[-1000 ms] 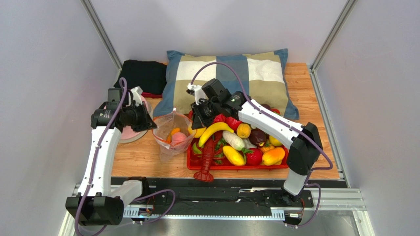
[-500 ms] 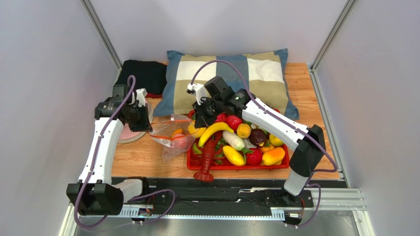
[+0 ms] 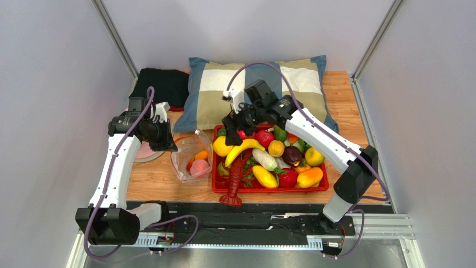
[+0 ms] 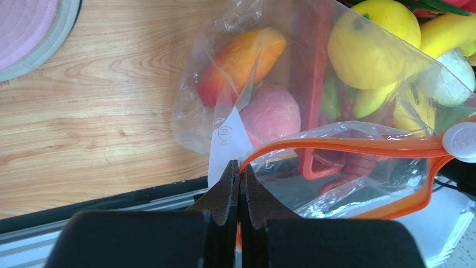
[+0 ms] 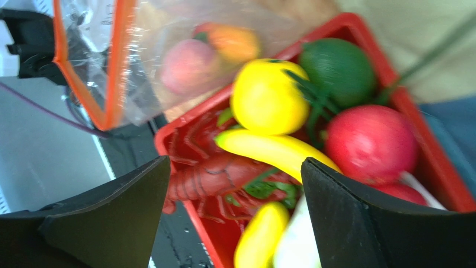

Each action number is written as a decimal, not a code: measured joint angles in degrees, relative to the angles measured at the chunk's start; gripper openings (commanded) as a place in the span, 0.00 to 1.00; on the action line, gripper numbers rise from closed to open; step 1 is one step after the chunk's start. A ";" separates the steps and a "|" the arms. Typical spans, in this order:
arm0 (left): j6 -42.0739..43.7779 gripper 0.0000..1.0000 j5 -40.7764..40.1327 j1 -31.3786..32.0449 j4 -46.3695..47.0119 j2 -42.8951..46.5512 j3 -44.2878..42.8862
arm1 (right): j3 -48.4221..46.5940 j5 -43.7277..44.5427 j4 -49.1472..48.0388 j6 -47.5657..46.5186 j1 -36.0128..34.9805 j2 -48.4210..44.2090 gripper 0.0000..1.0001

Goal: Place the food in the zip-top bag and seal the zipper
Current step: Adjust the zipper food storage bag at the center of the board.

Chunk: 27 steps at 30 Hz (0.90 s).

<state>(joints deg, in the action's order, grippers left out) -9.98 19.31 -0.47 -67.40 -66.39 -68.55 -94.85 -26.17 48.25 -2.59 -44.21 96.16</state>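
The zip-top bag stands on the wood left of the red tray, with a pink peach and an orange mango inside. My left gripper is shut on the bag's edge at the end of the orange zipper, whose mouth gapes open. My right gripper hangs open and empty above the tray's far left corner. Between its fingers in the right wrist view I see a banana, a yellow round fruit and a red lobster.
The tray holds several more toy foods, and the lobster hangs over its near rim. A checked pillow lies behind, a black cloth is at the back left, and a pink hat sits under the left arm. Walls close both sides.
My right gripper has opened and drawn back to the right, away from the bag's mouth. The bag, stretched wide before, now hangs narrower from my left gripper.
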 measured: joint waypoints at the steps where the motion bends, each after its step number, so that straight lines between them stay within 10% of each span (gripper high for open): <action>1: -0.02 0.00 0.15 0.00 0.02 0.00 0.13 | -0.09 0.07 0.26 -0.55 1.09 -0.63 0.93; 27: -0.37 0.00 2.64 0.00 0.09 -0.04 0.37 | 8.31 21.09 6.86 -10.05 23.06 -6.32 0.91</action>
<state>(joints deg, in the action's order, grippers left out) -10.35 21.96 -0.47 -67.31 -66.43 -68.18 -86.54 -5.08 55.11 -12.64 -21.15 89.84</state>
